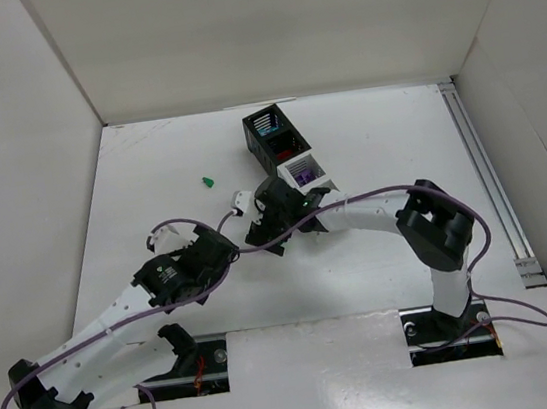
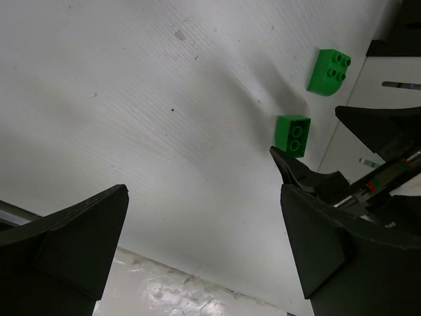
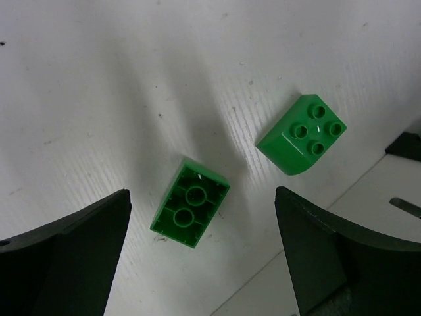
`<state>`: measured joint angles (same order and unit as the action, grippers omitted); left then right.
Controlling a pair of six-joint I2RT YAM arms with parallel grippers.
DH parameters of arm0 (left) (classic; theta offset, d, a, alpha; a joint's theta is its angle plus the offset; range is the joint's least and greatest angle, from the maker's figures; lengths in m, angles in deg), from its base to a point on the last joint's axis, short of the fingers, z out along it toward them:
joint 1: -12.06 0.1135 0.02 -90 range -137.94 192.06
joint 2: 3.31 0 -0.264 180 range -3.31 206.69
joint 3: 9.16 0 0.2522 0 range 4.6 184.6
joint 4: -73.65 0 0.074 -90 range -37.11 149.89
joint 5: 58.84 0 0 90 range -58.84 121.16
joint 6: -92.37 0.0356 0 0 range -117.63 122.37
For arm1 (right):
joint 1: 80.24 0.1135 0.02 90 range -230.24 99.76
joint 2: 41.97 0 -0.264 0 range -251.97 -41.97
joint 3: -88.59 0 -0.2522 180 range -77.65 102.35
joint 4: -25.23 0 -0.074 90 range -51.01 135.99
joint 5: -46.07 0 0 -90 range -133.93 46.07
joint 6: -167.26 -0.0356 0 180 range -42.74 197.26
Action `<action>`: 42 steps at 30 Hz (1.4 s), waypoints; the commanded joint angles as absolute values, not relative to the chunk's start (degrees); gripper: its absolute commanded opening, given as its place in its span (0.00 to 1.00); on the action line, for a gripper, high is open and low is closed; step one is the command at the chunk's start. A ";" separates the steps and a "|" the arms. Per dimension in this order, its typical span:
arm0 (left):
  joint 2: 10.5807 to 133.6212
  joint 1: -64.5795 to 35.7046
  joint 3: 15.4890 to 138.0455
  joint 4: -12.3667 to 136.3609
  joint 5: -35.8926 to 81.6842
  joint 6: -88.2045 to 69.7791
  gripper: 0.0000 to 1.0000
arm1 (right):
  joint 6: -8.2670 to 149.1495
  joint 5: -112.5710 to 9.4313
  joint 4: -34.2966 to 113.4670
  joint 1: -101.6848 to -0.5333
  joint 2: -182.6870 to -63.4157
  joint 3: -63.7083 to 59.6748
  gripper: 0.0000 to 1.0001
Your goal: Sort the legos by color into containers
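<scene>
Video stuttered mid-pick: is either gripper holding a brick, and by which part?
Nothing is held. The left gripper and right gripper are both open. A green brick lies on the table between the right one's fingers, untouched.

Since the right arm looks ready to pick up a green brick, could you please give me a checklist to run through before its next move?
1. Jaws of the right gripper open: ok.
2. The upturned green brick lined up between those jaws: ok, though it lies just ahead of the tips.
3. The rounded green brick apart from it: ok, a clear gap.
4. The left gripper open and empty: ok.
5. A bin for green among the containers: cannot tell. The top view shows cyan, red and purple inside, and no fourth bin is visible.
</scene>
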<state>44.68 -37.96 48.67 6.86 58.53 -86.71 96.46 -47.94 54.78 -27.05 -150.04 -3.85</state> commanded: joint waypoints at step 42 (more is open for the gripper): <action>62.07 -33.03 61.81 27.98 53.74 -58.01 1.00 | 107.05 -47.28 55.69 -39.81 -117.04 -15.78 0.75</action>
